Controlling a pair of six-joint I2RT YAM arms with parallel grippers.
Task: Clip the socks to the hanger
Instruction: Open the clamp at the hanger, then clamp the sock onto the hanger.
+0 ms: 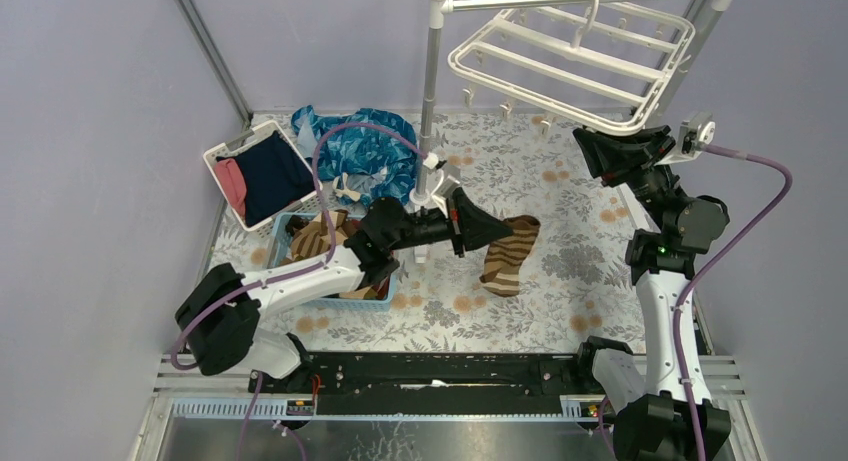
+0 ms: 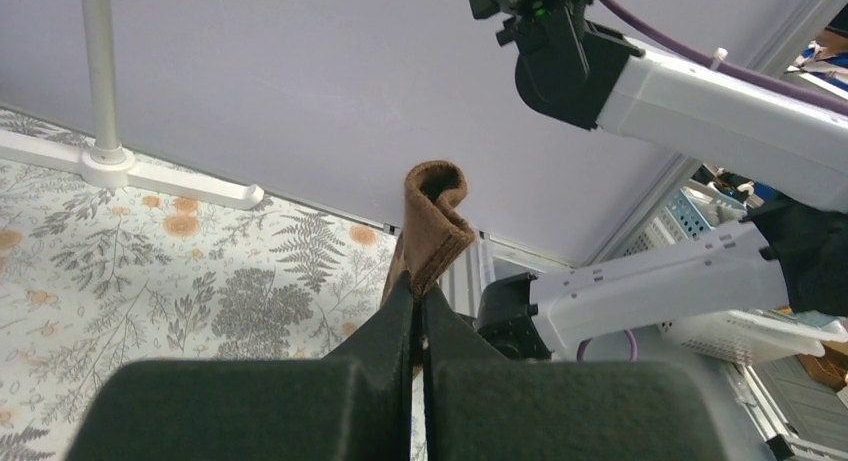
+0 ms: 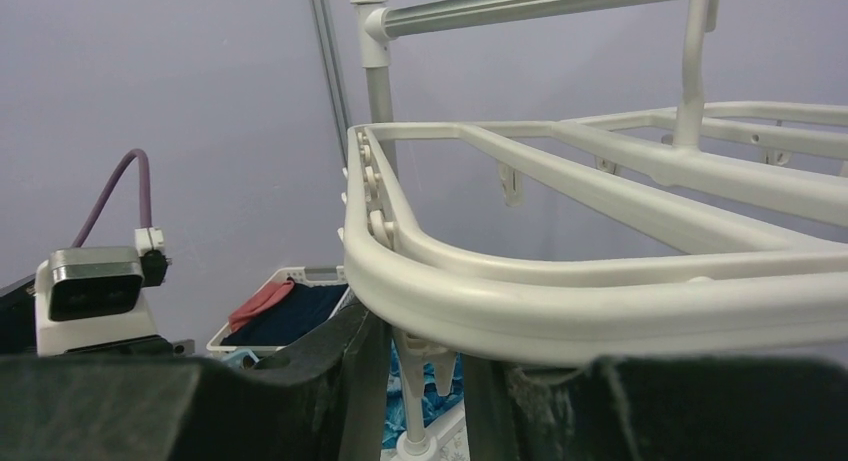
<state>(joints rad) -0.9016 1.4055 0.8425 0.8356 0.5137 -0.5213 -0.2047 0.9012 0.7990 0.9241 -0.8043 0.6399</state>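
Firmly, left gripper (image 2: 418, 289) pinches a brown sock (image 2: 437, 211) — right gripper (image 3: 428, 359) gapes around a hanger clip (image 3: 415, 366).

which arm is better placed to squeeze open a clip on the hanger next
Right. The right gripper sits under the hanger with a clip between its fingers; the left gripper is shut on a sock, lower down.

Two arms, left arm (image 1: 300, 279) and right arm (image 1: 660, 306): white link shells, black joint housings.
Left hand (image 1: 497, 231), right hand (image 1: 592, 149): black, wedge-shaped, two-fingered.
Purple cable (image 1: 770, 196) on each arm.
Green light (image 1: 661, 249) on the right arm.
Grey-white wrist camera (image 1: 697, 133).
Black base rail (image 1: 430, 373).
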